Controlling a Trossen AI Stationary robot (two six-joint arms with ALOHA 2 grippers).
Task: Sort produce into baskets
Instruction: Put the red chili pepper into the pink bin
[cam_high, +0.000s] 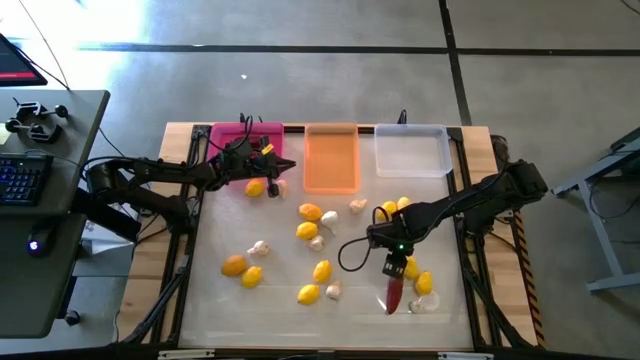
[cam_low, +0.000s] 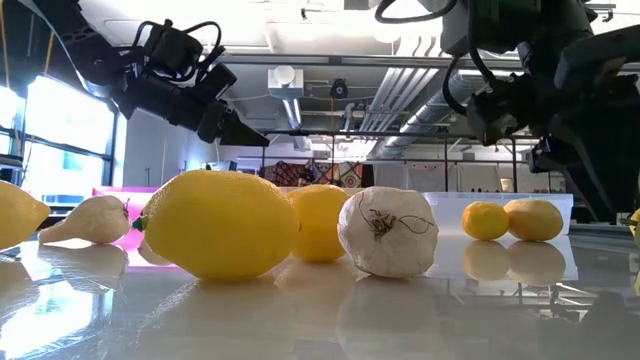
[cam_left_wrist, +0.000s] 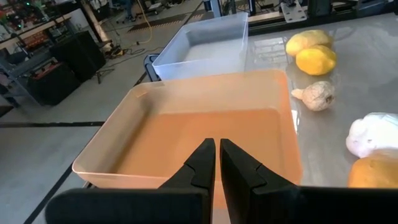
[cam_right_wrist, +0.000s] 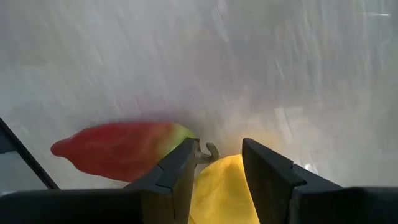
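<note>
1. At the desk's (cam_high: 200, 320) far-left edge in the high view sits the magenta-pink basket (cam_high: 225, 133), shallow and rectangular, partly covered by the left arm.
2. Left gripper (cam_high: 270, 163) hangs between the pink basket and the orange one, above a lemon (cam_high: 256, 187). Its fingers (cam_left_wrist: 202, 163) are pressed nearly together with nothing between them, pointing over the orange tray in the left wrist view.
3. Orange basket (cam_high: 331, 158): translucent, rectangular, interior bare in the left wrist view.
4. Clear basket (cam_high: 411, 150): whitish, similar size, just beside the orange one, also bare inside.
5. Loose produce on the glossy white surface: yellow lemons scattered from lower left to centre (cam_high: 308, 231), one more orange-toned fruit (cam_high: 233, 265) at lower left, and small whitish garlic bulbs (cam_high: 259, 247) among them. A lemon pair (cam_high: 395, 207) lies near the clear basket.
6. Low view: a large lemon (cam_low: 220, 223) and a papery garlic bulb (cam_low: 388, 231) lie closest to the camera.
7. Right gripper (cam_high: 395, 267) is low over the right front of the desk, above a dark red chili pepper (cam_high: 395, 294). In the right wrist view its fingers (cam_right_wrist: 174, 171) stand apart, straddling a yellow lemon (cam_right_wrist: 224, 183); the pepper's (cam_right_wrist: 118, 149) green stem end lies at one fingertip. Whether the fingers touch either item, cannot tell.
</note>
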